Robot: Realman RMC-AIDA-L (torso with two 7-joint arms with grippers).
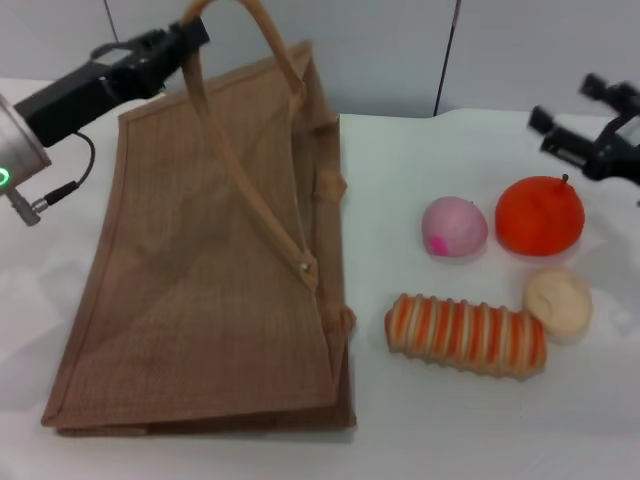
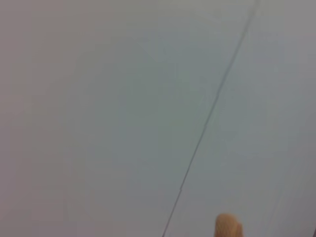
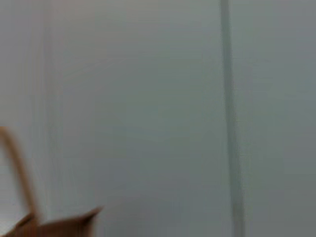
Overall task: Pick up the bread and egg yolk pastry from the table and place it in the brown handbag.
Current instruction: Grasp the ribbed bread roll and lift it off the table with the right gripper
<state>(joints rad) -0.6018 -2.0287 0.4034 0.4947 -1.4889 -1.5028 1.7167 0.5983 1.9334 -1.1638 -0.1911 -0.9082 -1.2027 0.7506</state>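
The brown handbag (image 1: 200,290) lies on the white table with its mouth facing right. My left gripper (image 1: 190,35) is shut on one tan handle (image 1: 215,140) at the top left and holds it up, so the mouth gapes. The striped orange and cream bread (image 1: 465,335) lies to the right of the bag. The pale round egg yolk pastry (image 1: 557,300) sits just beyond the bread's right end. My right gripper (image 1: 560,102) hovers open and empty at the far right, above the table behind the food. A bit of handle (image 2: 228,227) shows in the left wrist view.
A pink ball (image 1: 455,227) with a magenta spot and an orange fruit (image 1: 540,215) with a stem sit behind the bread. A grey panelled wall stands behind the table. The right wrist view catches the bag's top corner (image 3: 54,227) and a handle (image 3: 17,173).
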